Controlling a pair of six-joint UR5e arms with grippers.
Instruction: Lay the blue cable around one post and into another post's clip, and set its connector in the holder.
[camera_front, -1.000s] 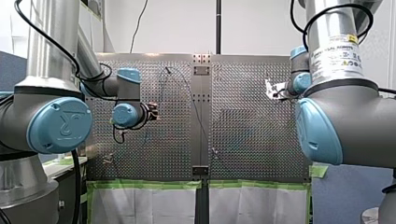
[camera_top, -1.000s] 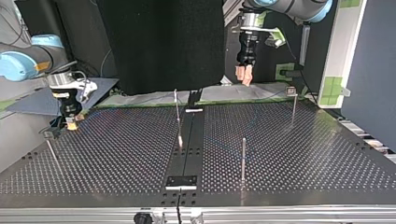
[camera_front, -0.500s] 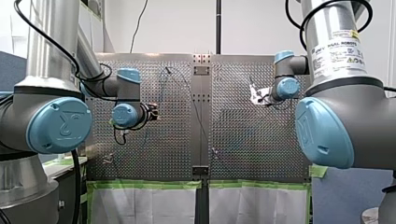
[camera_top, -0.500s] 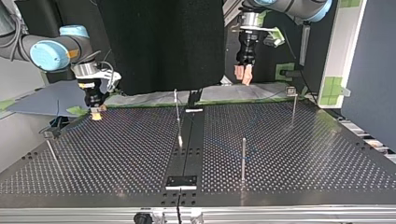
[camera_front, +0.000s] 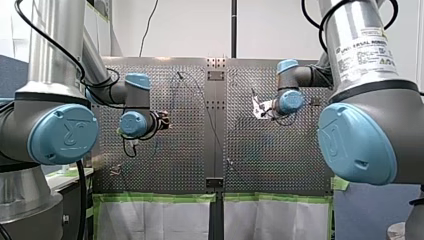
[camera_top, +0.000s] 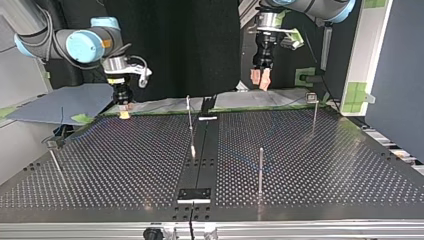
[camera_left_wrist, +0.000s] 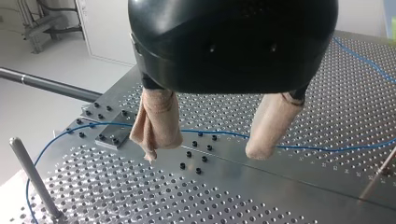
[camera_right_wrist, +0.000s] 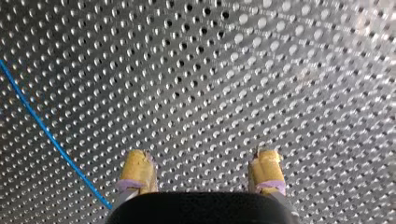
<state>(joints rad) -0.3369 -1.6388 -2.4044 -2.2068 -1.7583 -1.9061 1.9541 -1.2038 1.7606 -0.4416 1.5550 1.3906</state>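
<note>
Nothing is gripped yet: my left hand (camera_left_wrist: 205, 150) hangs released, beige pads apart, above the blue cable (camera_left_wrist: 215, 134), which lies slack and flat on the worktop (camera_top: 325, 165); my right hand (camera_right_wrist: 200, 163) is likewise released, yellow pads spread over bare perforations with the cable just beside one pad. I judge the step to be the approach for a first pickup. Beneath my left hand the cable's long axis runs in line with the two pads, so the wrist likely needs turning until they straddle it, then a straight descent. Beside my right hand it slants diagonally; I cannot make out the connector
</note>
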